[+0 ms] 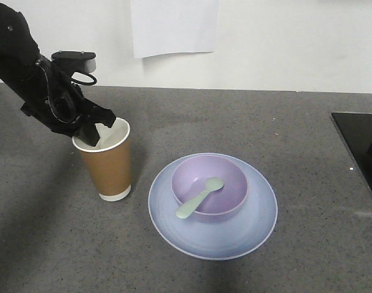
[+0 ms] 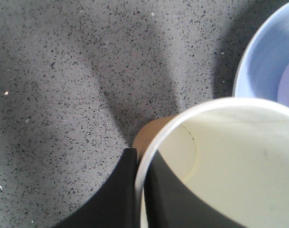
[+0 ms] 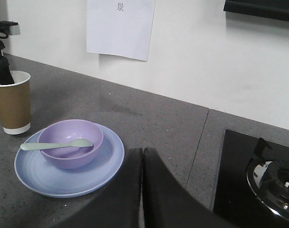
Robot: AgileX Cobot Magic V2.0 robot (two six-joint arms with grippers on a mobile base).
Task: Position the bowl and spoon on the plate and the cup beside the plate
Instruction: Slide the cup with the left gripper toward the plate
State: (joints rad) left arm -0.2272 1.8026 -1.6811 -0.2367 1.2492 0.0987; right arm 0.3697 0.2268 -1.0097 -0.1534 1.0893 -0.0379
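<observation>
Front view: left end effector [image 1: 95,131] pinches cup [image 1: 109,165] rim (right's [image 3: 142,164] closed) on speckled grey counter [image 1: 247,122].

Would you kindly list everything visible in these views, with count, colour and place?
plate: one, pale blue, centre of the counter.
bowl: one, lavender, on the plate.
spoon: one, mint green, head in the bowl, handle over its rim.
cup: one, brown paper, white inside, upright left of the plate.
paper sheet: one, white, on the wall.
stove: one, black, right end of the counter.
counter: one, speckled grey.
left gripper: black, pinching the cup's rim.
right gripper: black, shut, empty, right of the plate.
</observation>
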